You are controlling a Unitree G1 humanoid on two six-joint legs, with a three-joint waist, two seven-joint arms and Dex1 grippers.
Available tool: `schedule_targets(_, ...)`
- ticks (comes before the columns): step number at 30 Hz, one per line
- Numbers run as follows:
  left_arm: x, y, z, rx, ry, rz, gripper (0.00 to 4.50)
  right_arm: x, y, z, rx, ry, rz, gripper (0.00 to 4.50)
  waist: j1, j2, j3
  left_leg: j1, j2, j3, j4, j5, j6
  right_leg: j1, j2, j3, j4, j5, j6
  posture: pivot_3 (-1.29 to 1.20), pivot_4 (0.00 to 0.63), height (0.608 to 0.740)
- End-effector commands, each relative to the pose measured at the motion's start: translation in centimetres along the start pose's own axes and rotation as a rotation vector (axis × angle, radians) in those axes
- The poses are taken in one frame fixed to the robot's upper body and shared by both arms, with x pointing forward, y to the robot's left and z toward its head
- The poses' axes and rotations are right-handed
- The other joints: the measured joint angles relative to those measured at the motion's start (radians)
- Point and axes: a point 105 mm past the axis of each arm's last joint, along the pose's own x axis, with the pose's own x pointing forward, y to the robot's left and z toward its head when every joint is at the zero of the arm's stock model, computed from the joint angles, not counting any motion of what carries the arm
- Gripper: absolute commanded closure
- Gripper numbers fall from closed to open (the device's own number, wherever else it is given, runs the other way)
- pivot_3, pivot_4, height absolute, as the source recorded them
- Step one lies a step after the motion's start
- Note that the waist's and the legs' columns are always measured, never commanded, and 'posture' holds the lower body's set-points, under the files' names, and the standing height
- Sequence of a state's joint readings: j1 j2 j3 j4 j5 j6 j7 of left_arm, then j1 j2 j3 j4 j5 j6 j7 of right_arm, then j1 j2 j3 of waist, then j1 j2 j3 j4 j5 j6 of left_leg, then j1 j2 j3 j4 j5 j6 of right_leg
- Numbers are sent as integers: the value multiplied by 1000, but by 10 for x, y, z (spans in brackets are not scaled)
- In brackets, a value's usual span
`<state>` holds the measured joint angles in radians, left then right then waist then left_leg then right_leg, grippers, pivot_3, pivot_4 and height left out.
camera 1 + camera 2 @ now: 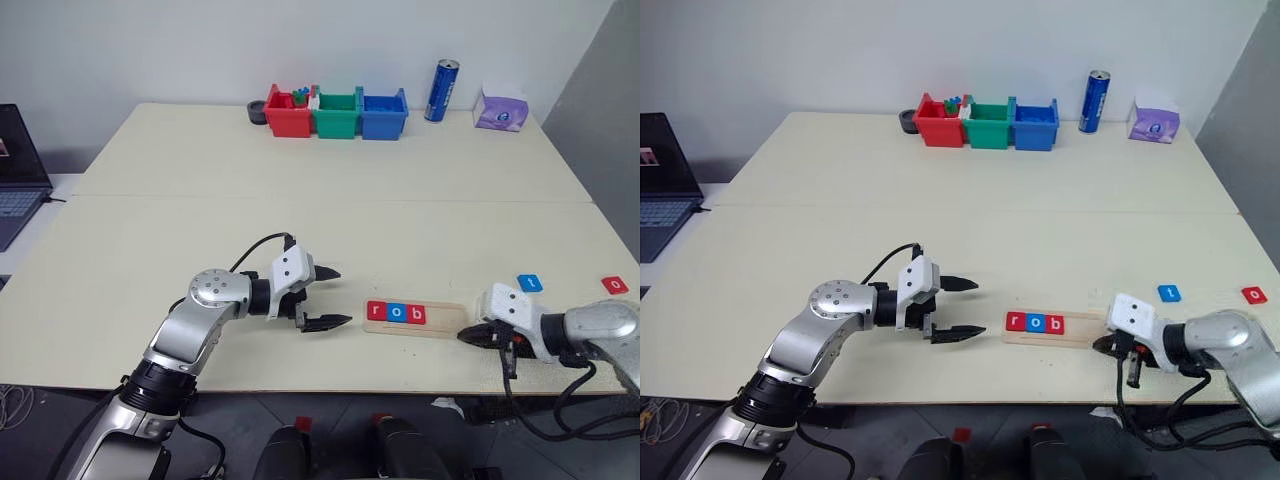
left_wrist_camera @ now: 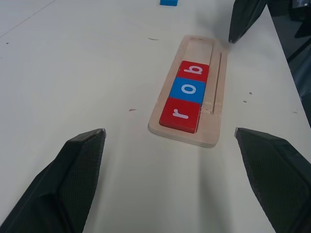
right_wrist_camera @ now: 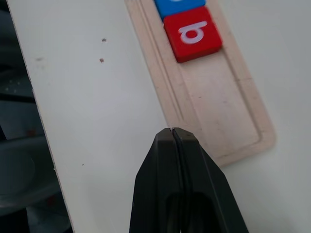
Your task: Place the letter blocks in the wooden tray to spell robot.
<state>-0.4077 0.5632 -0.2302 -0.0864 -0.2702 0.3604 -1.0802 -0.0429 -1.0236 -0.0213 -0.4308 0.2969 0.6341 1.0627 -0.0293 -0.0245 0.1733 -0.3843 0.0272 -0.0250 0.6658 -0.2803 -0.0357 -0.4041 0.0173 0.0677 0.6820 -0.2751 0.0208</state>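
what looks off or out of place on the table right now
Nothing damaged or spilled. The wooden tray holds r, o, b sitting square, with its right end bare. The blue t block and red o block lie loose on the table beyond the shut right gripper. The left gripper is open.

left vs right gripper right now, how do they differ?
Left gripper is open, fingers spread wide; right gripper is shut, holding nothing. Left sits off the tray's end where the r block lies; right sits at the tray's empty end. Both hover low over the table, pointed at the tray.
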Motion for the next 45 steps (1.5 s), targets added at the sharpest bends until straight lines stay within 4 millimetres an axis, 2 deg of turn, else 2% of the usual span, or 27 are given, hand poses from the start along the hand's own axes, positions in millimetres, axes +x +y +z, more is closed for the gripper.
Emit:
schedule_targets(1, -1, 2, 18, 39, -54, 14, 0, -36, -29, 7, 57, -84, -192, 4313, 1, 0, 0, 0, 0, 0, 0, 0, 0, 0, 0, 0, 0, 0, 0, 0, 150, 740)
schedule_targets(3, -1, 2, 19, 37, -57, 15, 0, -54, -46, -3, 103, -98, -330, 3926, 1, 0, 0, 0, 0, 0, 0, 0, 0, 0, 0, 0, 0, 0, 0, 0, 150, 740)
schedule_targets(9, 4, 5, 24, 21, -93, 24, 0, -103, -95, -48, 253, -105, -746, 1806, 1, 0, 0, 0, 0, 1, 0, 0, 0, 0, 0, 1, 0, 0, 0, 0, 150, 740)
schedule_targets(13, 7, 6, 27, 21, -101, 16, 0, -122, -118, -74, 355, -89, -905, 385, -2, 0, 0, 1, -1, 3, 0, 0, 0, 0, 0, 2, 0, 0, 0, 0, 150, 740)
schedule_targets(22, 12, 6, 30, 33, -111, -1, 0, -124, -163, -118, 491, -32, -1047, 385, -6, 3, -2, 2, -1, 6, -1, 0, 0, 0, 1, 4, 0, 0, -1, 0, 150, 740)
schedule_targets(27, 13, 8, 31, 38, -111, -1, 0, -127, -176, -141, 574, 37, -1117, 385, -5, 3, -2, 2, -1, 7, -1, 0, 0, 0, 0, 5, 0, 1, -1, 0, 150, 740)
schedule_targets(29, 13, 8, 31, 42, -109, 2, 0, -130, -176, -153, 650, 59, -1158, 385, -5, 3, -2, 2, -1, 7, -1, 0, 0, 0, 0, 5, 0, 1, -1, 0, 150, 740)
schedule_targets(34, 11, 9, 31, 45, -103, 12, 0, -131, -171, -169, 796, 48, -1195, 385, -5, 3, -2, 1, -1, 7, -2, 0, 0, 0, -1, 5, -1, 1, -1, 0, 150, 740)
schedule_targets(37, 9, 9, 31, 44, -100, 19, 0, -124, -160, -181, 910, 43, -1160, 385, -4, 3, -2, 1, -1, 7, -2, 0, 0, 0, -1, 5, -1, 1, -1, 0, 150, 740)
schedule_targets(41, 8, 9, 30, 43, -97, 21, 0, -113, -150, -189, 974, 40, -1095, 385, -4, 3, -2, 2, -1, 6, -2, 0, 0, 1, -1, 5, -1, 1, -1, 0, 150, 740)
schedule_targets(45, 8, 10, 30, 44, -94, 21, 0, -109, -143, -195, 1022, 30, -1084, 1272, -3, 2, -2, 2, -1, 4, -2, 0, 0, 2, -1, 4, -1, 1, -1, 0, 150, 740)
